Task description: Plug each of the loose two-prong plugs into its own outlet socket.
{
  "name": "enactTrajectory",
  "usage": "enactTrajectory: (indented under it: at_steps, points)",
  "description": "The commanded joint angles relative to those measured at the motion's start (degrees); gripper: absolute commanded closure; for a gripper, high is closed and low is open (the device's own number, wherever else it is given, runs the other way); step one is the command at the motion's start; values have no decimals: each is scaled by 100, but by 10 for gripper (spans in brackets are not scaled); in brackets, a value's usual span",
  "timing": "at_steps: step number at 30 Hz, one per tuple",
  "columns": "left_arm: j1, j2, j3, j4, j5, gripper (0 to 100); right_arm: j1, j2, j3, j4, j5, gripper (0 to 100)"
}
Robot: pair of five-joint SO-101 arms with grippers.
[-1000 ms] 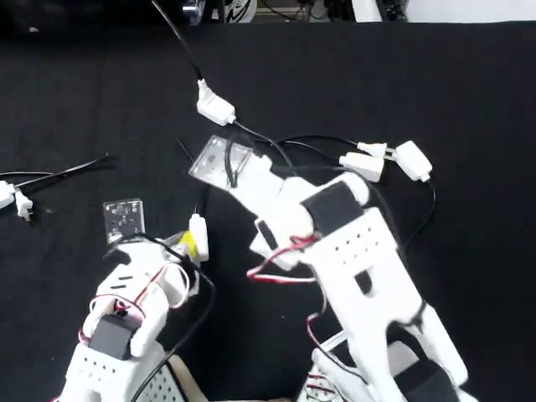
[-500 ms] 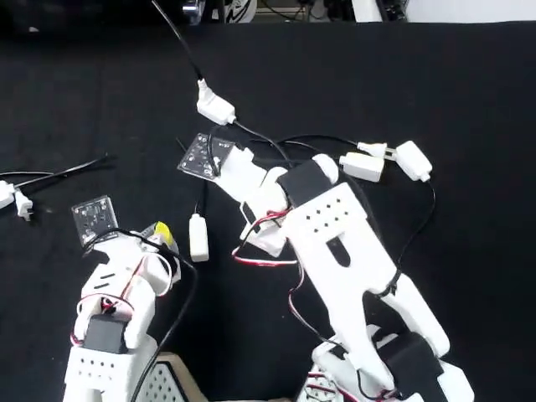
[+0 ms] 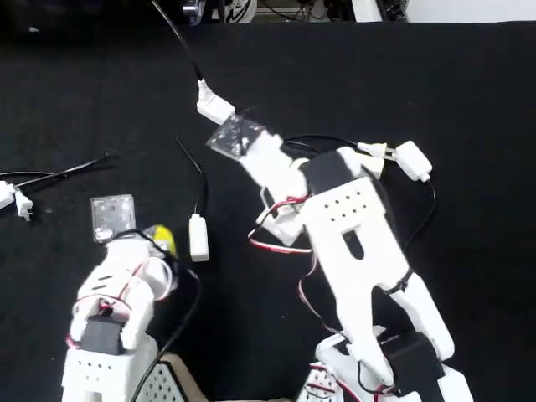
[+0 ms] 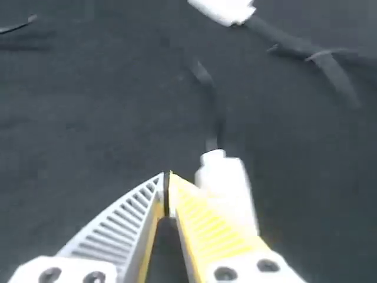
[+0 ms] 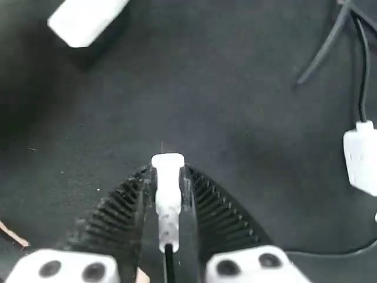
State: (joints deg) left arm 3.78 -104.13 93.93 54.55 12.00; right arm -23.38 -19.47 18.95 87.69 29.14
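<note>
My right gripper [image 5: 168, 171] is shut on a small white two-prong plug [image 5: 168, 186], its cable trailing back between the fingers. In the high view this gripper [image 3: 237, 136] hovers well short of a white outlet socket [image 3: 215, 106] whose cable runs to the table's far edge; the same socket [image 5: 86, 20] lies ahead in the right wrist view. My left gripper [image 4: 166, 180] is shut with nothing in it, near the front left [image 3: 127, 219]. A white corded block [image 4: 228, 184] lies on the cloth a little to the right of its yellow finger [image 4: 200, 224]; the block [image 3: 198, 237] also shows from above.
Right of the right arm lie a plug [image 3: 373, 151] and a white socket [image 3: 413, 159], joined by black cables. A small plug [image 3: 17, 201] and a thin cable [image 3: 67, 170] sit at the far left. Black cloth covers the table [image 3: 419, 75].
My right arm has edged a little toward the far socket, carrying the plug. My left gripper drew back from the white block, which stayed on the cloth.
</note>
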Motion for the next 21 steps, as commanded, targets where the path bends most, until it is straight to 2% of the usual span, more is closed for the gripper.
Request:
enactTrajectory:
  at_steps: [1, 3, 11, 16, 21]
  points:
    - [66, -35, -901, 1468, -1108, 970, 360, -4, -31, -62, -70, 987]
    - [303, -35, -963, 1802, -1064, 968, 413, -4, -31, -62, -79, 987]
    - [207, 431, -884, 738, -985, 967, 396, -40, 374, -70, -97, 987]
    - [224, 2330, -1587, -35, -1002, 966, 378, -40, 637, -70, -97, 987]
    - [312, 4651, -2624, -369, -1477, 966, 404, -48, 646, -70, -105, 987]
